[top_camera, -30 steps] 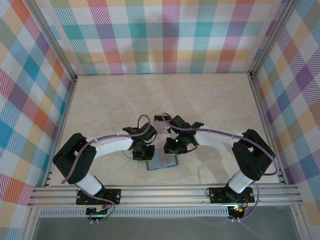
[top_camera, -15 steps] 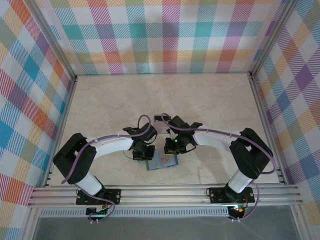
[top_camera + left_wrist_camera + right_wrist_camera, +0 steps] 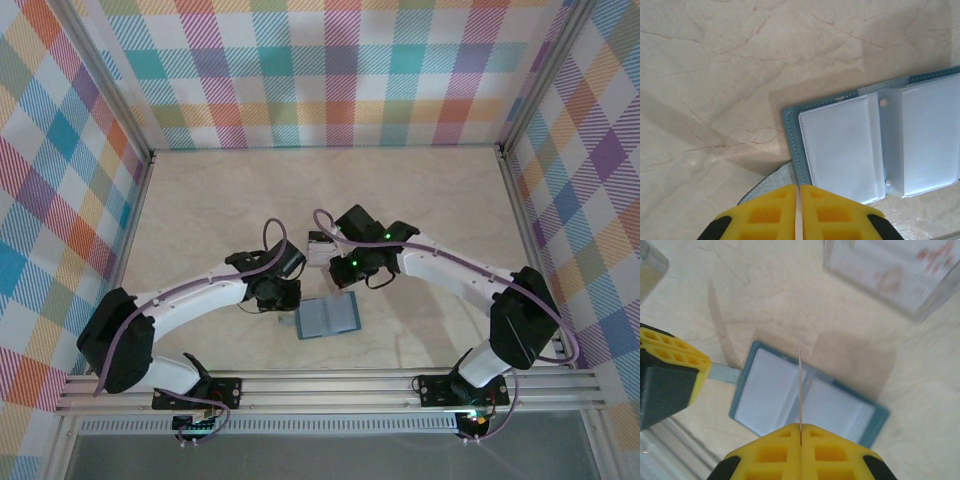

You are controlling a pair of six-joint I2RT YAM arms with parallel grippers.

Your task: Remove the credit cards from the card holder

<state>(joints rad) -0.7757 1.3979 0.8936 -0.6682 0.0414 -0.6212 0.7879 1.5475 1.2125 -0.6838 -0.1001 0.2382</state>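
Drawing a credit card [image 3: 800,385] from the card holder [image 3: 767,390]
Right end effector [image 3: 800,427] pinches it edge-on above the holder: pull straight; left end effector [image 3: 798,189], jaws together, should pin the holder.

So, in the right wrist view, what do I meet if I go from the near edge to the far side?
right claw, shut on a credit card seen edge-on → open card holder lying flat on the table → clear plastic rectangle
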